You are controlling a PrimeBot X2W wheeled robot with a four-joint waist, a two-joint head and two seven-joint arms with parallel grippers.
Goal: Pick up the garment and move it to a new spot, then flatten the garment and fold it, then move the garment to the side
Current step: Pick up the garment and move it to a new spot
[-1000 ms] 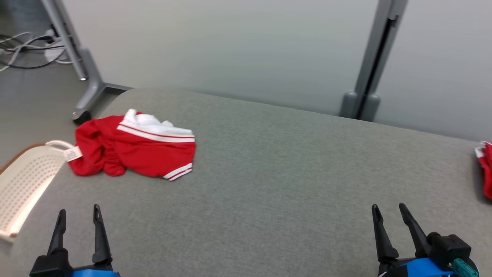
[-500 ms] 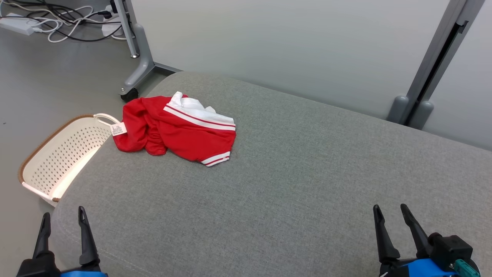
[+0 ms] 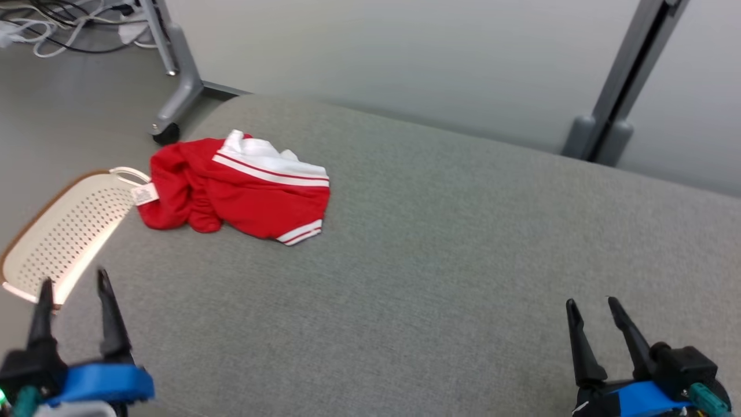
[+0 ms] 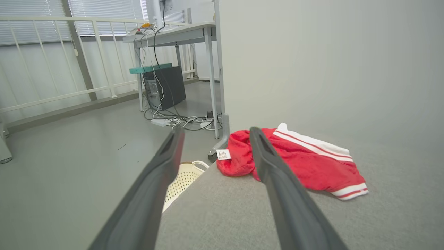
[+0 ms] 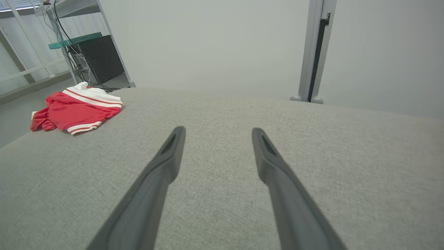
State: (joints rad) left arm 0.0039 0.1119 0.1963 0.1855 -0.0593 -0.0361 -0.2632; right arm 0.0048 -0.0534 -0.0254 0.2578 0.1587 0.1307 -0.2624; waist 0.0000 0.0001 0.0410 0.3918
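Note:
The garment (image 3: 237, 186) is a crumpled red piece with white bands and a small white label, lying near the far left corner of the grey padded surface (image 3: 440, 243). It also appears ahead in the left wrist view (image 4: 305, 159) and at the far left in the right wrist view (image 5: 74, 111). My left gripper (image 3: 74, 282) hovers open at the lower left, well short of the garment, with nothing between its fingers. Over bare grey fabric at the lower right, my right gripper (image 3: 591, 304) is open and empty too.
A cream perforated basket (image 3: 58, 237) sits on the floor just off the surface's left edge. A grey wheeled stand leg (image 3: 173, 87) and loose cables (image 3: 52, 29) lie beyond it. A grey post (image 3: 619, 92) stands against the wall at the back right.
The head view has swung, so the whole picture shifted; a red item at the right edge left the frame. My left gripper has risen and moved left in the view. The garment lies unchanged.

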